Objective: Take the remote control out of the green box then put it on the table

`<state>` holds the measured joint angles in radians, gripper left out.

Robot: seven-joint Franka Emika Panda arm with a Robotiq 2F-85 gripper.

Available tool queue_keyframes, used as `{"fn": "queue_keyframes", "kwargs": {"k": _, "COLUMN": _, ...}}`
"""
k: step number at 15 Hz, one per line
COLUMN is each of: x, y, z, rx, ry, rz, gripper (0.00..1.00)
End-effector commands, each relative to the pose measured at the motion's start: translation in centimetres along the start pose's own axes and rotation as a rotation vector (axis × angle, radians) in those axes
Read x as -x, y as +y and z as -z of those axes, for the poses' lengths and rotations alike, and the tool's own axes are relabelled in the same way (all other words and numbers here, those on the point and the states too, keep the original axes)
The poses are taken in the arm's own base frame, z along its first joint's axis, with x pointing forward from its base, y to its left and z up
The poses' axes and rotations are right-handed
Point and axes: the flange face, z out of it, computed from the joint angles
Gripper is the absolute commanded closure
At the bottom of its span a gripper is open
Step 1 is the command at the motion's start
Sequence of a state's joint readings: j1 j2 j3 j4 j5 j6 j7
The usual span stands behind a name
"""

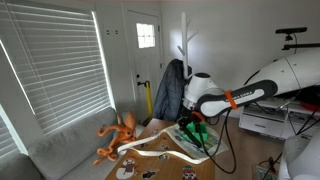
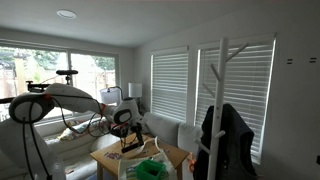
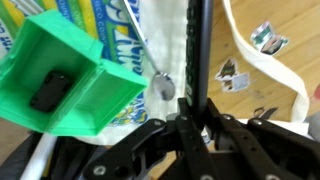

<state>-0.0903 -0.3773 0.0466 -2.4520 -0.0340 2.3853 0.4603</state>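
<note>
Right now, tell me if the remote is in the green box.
Not in: wrist view shows the black remote held in the gripper, outside the green box.

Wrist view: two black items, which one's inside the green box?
The short black object at left, lying on the floor of the green box. The long black bar stands upright mid-frame, outside the box.

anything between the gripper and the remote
Nothing visible covers the remote: in the wrist view it is held in the gripper, outside the open-topped green box. Only the gripper's fingers hold it.
</note>
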Motion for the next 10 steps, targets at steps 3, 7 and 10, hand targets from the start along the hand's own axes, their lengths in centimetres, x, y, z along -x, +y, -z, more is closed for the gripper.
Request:
{"fn": "queue_keyframes", "kwargs": {"k": 3, "x": 7.7, "y": -10.5, "z": -1.7, "rx": 0.012, "ry": -0.011, "rz": 0.331, "gripper": 0.95}}
{"fn": "queue_keyframes", "kwargs": {"k": 7, "x": 10.4, "y": -15.8, "z": -3.3, "rx": 0.063, "ry": 0.052, "rz": 0.556, "gripper": 0.95}}
{"fn": "queue_keyframes", "kwargs": {"k": 10, "x": 11.6, "y": -17.9, "z": -4.8, "rx": 0.096, "ry": 0.125, "rz": 0.727, "gripper": 0.95}}
